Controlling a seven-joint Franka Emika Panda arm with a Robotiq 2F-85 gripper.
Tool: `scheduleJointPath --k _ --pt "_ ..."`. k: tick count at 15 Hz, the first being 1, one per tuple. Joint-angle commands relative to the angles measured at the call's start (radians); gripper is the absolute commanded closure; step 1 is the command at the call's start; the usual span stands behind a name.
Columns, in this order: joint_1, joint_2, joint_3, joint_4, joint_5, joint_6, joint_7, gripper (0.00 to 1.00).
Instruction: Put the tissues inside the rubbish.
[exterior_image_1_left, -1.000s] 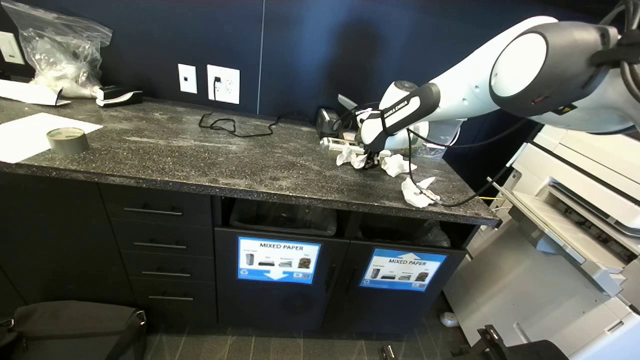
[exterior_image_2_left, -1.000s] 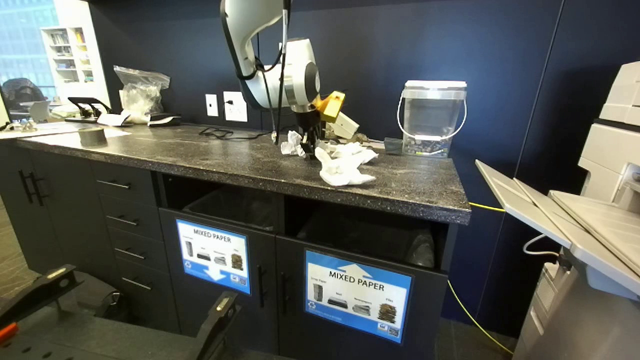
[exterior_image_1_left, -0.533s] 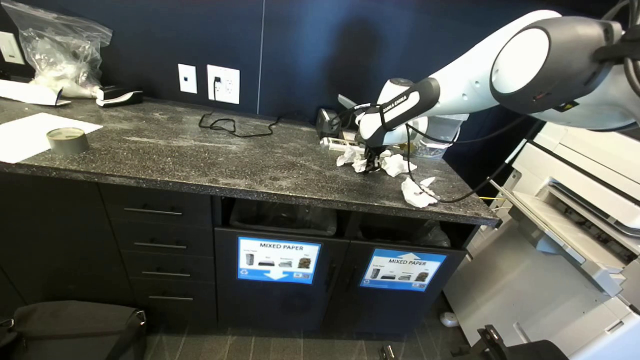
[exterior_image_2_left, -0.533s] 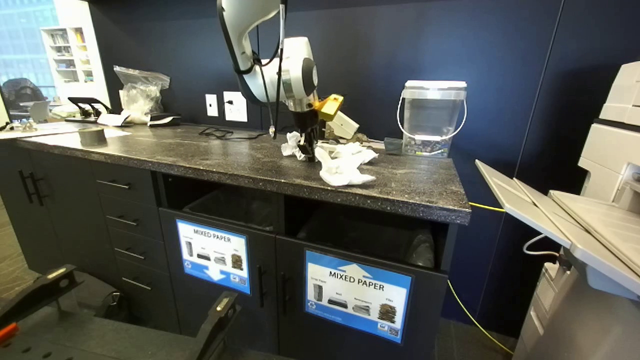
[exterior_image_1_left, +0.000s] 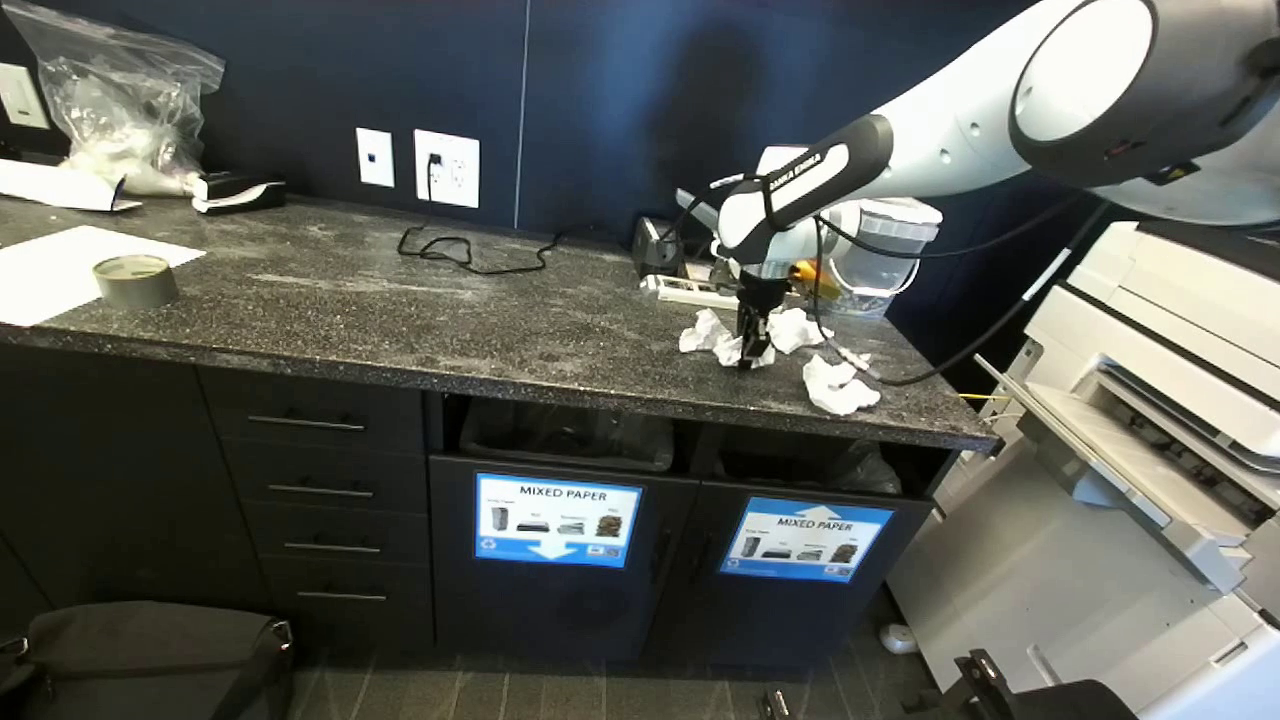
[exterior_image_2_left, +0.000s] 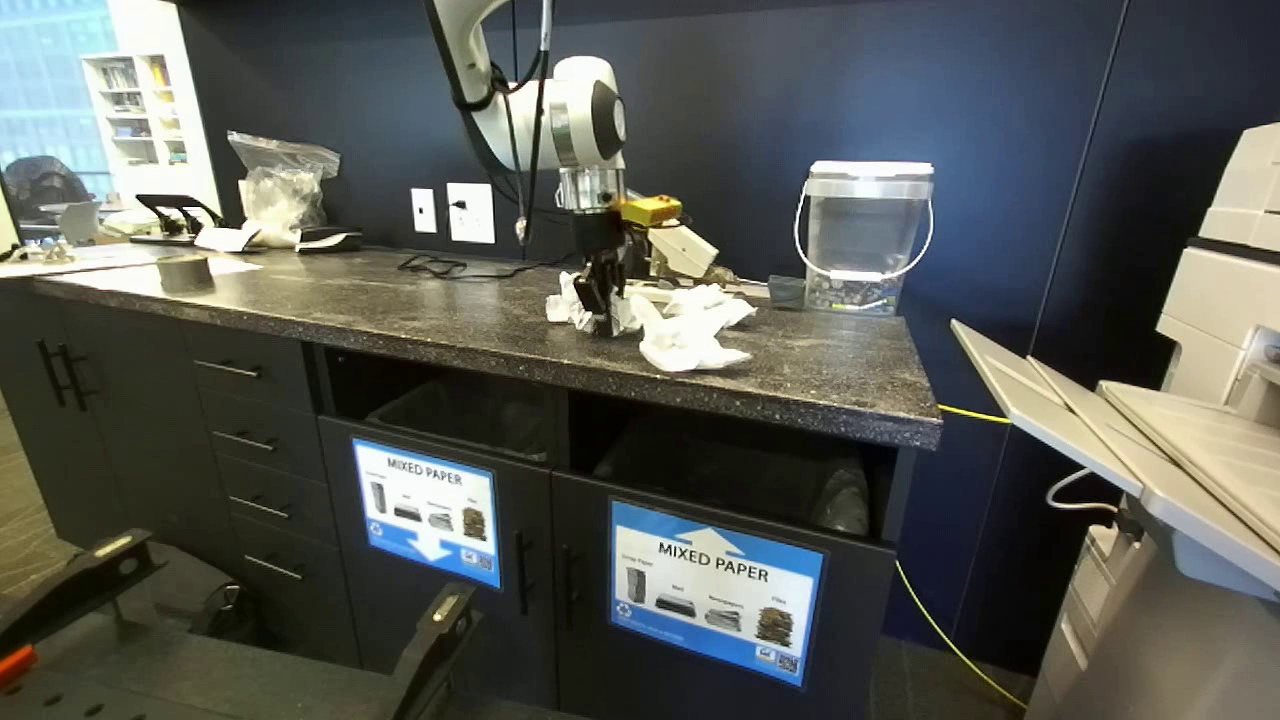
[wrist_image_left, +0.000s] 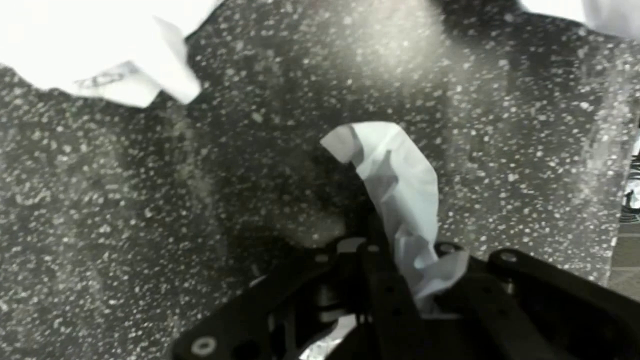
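In the wrist view a crumpled white tissue (wrist_image_left: 405, 185) is pinched between the fingers of my gripper (wrist_image_left: 411, 250), with a loose end reaching out beyond the tips. Both exterior views have the gripper (exterior_image_1_left: 750, 355) pointing down, low over the counter, with white paper showing on either side of it. Whether the held tissue touches the counter I cannot tell. Another tissue (exterior_image_1_left: 797, 330) lies just right of the gripper, and one more (exterior_image_1_left: 842, 386) is closer to the front edge. The rubbish is two lined bins, left (exterior_image_2_left: 470, 410) and right (exterior_image_2_left: 740, 470), in openings under the counter.
Behind the gripper sit a white device (exterior_image_2_left: 682, 250) and a clear lidded bucket (exterior_image_2_left: 868, 240). A black cable (exterior_image_1_left: 960, 365) from the arm hangs over the front tissue. Paper sheets and a tape roll (exterior_image_1_left: 136, 282) are at the far left; a printer (exterior_image_1_left: 1130, 450) stands right.
The gripper has shut and shifted toward the counter's front edge, straightening to a more vertical pose. The leftmost tissue has slid forward with it. The other tissues look almost unmoved.
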Motion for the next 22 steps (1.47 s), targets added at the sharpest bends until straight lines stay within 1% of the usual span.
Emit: scheduleJointPath --k 1,3,7,10,13,17,19,22 --pt "0.002 -0.111 -0.028 -0.154 0.041 0.017 0.139 0.87" --pt "0.001 -0.166 -0.038 -0.239 0.056 0.047 0.24 0.87" --pt "0.013 -0.281 -0.034 -0.417 0.069 0.097 0.432 0.88" --pt "0.015 -0.359 -0.01 -0.52 0.084 0.11 0.526 0.87" --pt "0.028 -0.435 -0.004 -0.612 0.086 0.121 0.633 0.88" --pt "0.037 -0.539 -0.018 -0.728 0.061 0.106 0.759 0.88" --pt "0.031 -0.588 -0.026 -0.792 0.064 0.113 0.815 0.89" --pt "0.024 -0.658 -0.053 -0.908 0.065 0.179 0.916 0.88"
